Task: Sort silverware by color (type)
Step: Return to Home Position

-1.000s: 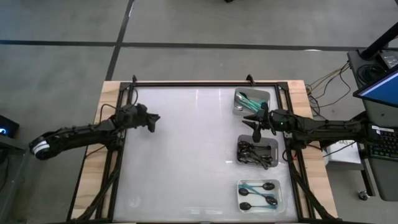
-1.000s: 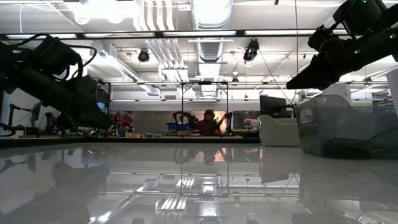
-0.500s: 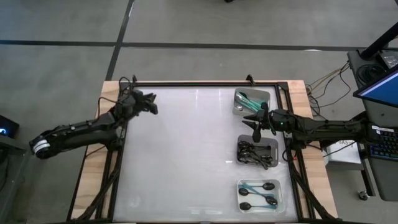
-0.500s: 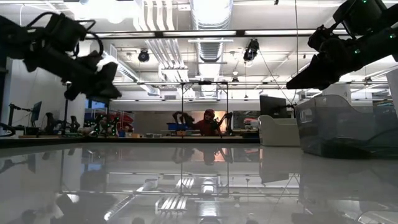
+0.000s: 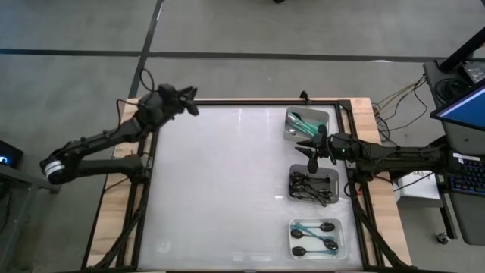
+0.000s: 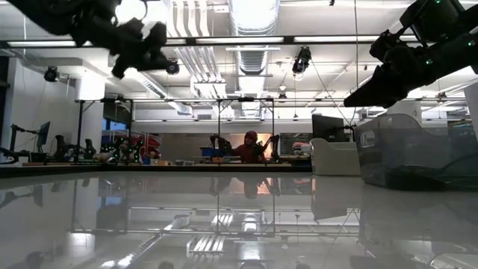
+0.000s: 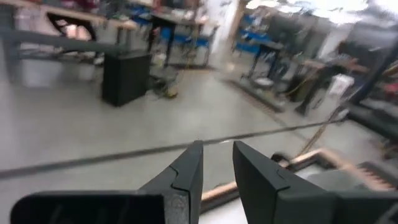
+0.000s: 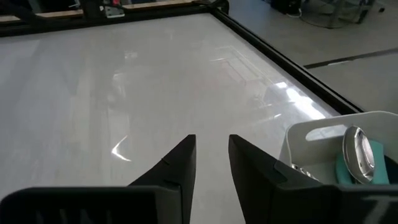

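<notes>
Glossy white table top [image 5: 227, 189], wooden border, dark frame. No spoon lies loose on it. All silverware sits in three trays down the right side of the high view.

Counts (high view):
- Trays: 3.
- Grey tray [image 5: 326, 115], upper right: teal-handled spoons [image 5: 299, 119], overlapping. At least two; exact count not readable.
- Middle tray [image 5: 336, 173]: black spoons [image 5: 309, 187] in a heap, too tangled to count.
- Lower tray [image 5: 345, 236], lower right: black-bowled spoons [image 5: 314, 235] with teal handles. Four bowls counted, long axes running left-right in the frame.

Right gripper [image 5: 306, 152]: raised over the gap between grey tray and middle tray, pointing toward frame left. Its wrist view shows a narrow gap between the fingers with nothing in it. This is the nearer arm to every spoon.

Left gripper [image 5: 191, 102]: upper left corner of the table, lifted high, well apart from all trays. Fingers a little apart and empty (left wrist view).

Judgement: sorting looks complete and the coming move is a retreat. What matters is that tray rims lie just above and below the right gripper in the frame, so it should draw back along its own left-right line.
</notes>
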### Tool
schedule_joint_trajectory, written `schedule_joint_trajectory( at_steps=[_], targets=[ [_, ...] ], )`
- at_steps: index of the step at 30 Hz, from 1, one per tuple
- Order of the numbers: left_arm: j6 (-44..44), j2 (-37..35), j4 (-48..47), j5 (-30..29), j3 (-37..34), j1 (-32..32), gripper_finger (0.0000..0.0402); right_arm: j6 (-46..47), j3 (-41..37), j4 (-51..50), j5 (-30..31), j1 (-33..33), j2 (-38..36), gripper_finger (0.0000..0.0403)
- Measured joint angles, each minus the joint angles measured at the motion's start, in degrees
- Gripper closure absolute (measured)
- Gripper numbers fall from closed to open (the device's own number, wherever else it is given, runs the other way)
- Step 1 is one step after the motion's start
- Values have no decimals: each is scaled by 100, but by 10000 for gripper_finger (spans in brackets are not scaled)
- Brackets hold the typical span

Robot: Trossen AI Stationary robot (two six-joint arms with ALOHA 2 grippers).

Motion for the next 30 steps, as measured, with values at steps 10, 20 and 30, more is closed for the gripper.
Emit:
schedule_joint_trajectory(
  at_steps=[10,20,30],
  targets=[
    [2,-1856,671,345,-115,-104,331,-2,4,-5,-1,2,-13,323],
    [0,-4157,887,326,-1355,-89,331,0,4,-5,-1,2,-246,314],
    [0,-5324,750,326,-2009,-87,331,-2,-96,-3,-1,2,-1518,325]
  ],
)
